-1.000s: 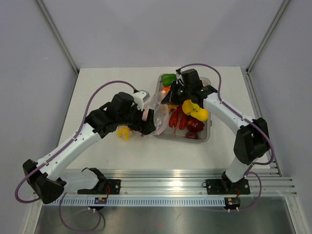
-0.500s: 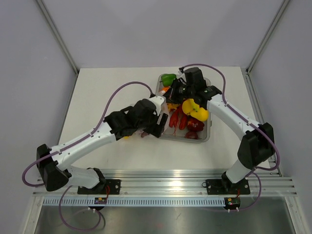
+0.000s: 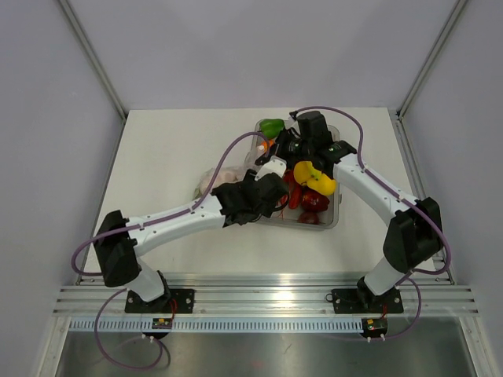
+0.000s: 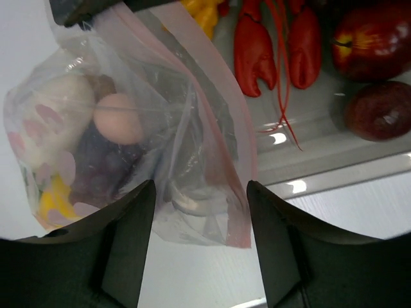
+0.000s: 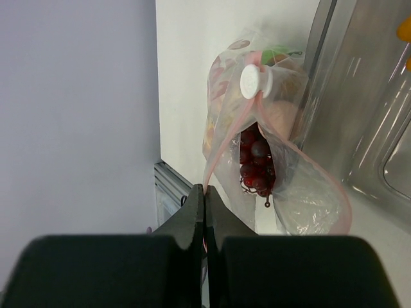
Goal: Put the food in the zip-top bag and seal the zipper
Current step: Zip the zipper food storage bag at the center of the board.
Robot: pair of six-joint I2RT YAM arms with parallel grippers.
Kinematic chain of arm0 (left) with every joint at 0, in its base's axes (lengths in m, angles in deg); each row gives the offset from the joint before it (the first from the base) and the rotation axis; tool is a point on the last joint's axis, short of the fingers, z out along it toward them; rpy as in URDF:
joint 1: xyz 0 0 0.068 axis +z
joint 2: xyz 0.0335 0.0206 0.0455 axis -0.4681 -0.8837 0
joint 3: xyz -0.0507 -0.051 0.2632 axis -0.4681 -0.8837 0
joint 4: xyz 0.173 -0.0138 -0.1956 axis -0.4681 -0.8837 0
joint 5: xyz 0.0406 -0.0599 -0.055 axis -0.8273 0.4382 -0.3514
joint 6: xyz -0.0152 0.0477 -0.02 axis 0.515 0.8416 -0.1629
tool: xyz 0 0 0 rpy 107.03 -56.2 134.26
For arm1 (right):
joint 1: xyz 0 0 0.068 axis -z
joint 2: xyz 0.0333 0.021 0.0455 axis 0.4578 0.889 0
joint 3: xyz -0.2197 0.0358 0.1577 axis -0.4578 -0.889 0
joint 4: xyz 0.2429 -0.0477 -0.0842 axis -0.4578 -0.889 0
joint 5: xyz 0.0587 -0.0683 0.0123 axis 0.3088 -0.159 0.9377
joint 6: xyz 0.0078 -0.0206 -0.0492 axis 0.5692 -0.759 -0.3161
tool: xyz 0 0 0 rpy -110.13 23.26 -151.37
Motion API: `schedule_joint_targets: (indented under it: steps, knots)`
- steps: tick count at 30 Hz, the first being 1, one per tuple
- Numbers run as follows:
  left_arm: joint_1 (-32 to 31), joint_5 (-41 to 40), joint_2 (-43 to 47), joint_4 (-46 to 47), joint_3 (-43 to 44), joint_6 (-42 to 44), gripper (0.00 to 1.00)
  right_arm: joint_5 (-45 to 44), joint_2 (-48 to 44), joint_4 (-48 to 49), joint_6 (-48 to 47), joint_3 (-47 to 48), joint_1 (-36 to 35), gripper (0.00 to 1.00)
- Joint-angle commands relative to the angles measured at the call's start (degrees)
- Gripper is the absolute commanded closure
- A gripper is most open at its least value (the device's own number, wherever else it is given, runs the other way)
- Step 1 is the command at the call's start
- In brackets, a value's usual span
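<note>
Jaws of right gripper (image 5: 204, 192) clamp the zipper (image 5: 221, 144) to hold the zip-top bag (image 5: 302, 192) mouth open; left gripper (image 4: 199, 192) jaws stand parted, empty.

No words, numbers or brand marks can be read in any view. The bag (image 4: 160, 128) has pale pink patches printed on its clear plastic, but these are plain shapes and no letters show among them. On the rail (image 3: 267, 302) at the near edge of the desk (image 3: 173, 149), a small coloured tag (image 3: 163, 323) sits below each arm base. Both tags are too small to make out any writing.
</note>
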Motion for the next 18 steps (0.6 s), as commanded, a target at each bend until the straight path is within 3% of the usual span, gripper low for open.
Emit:
schedule_joint_targets:
  steps: [1, 2, 6, 7, 8, 9, 12, 15, 16, 18]
  knots:
    - [-0.36, -10.45, -2.41, -0.17, 4.23, -2.26, 0.42, 1.10, -2.09, 2.74, 1.04, -0.49, 0.01, 1.00]
    - [-0.53, -10.81, -2.76, -0.26, 4.41, -2.18, 0.45, 1.18, -2.09, 2.92, 1.13, -0.58, 0.01, 1.00]
    - [-0.53, -11.08, -3.47, -1.66, 6.25, -1.82, 0.75, 1.27, -2.09, 2.66, 0.78, -0.49, -0.08, 1.00]
    - [-0.45, -10.82, -3.12, -2.19, 6.52, -1.56, 0.90, 1.27, -2.18, 2.31, 0.35, -0.14, 0.01, 0.98]
    - [-0.19, -10.21, -2.59, -3.06, 6.78, -0.43, 0.97, 1.36, -2.35, 2.04, -0.18, 0.03, -0.08, 0.93]
    - [0.34, -8.55, -1.81, -3.25, 6.87, 0.63, 1.00, 1.45, -2.35, 1.08, -2.01, 0.38, 0.01, 0.74]
    - [4.02, 6.43, 3.81, -3.25, 6.00, 3.88, 1.00, 1.80, -2.18, -2.60, -7.19, 4.50, 0.19, 0.38]
    - [10.08, 15.78, 13.73, -0.18, 1.17, 6.70, 1.00, 2.15, -2.88, -4.55, -11.50, 6.53, 0.89, 0.29]
    - [12.10, 22.60, 15.85, 0.96, 0.11, 7.31, 1.00, 3.11, -3.23, -4.64, -12.48, 7.76, 1.15, 0.28]
    - [18.52, 28.00, 21.22, 1.85, -3.05, 8.98, 1.00, 3.91, -4.02, -4.20, -14.85, 8.99, 1.77, 0.28]
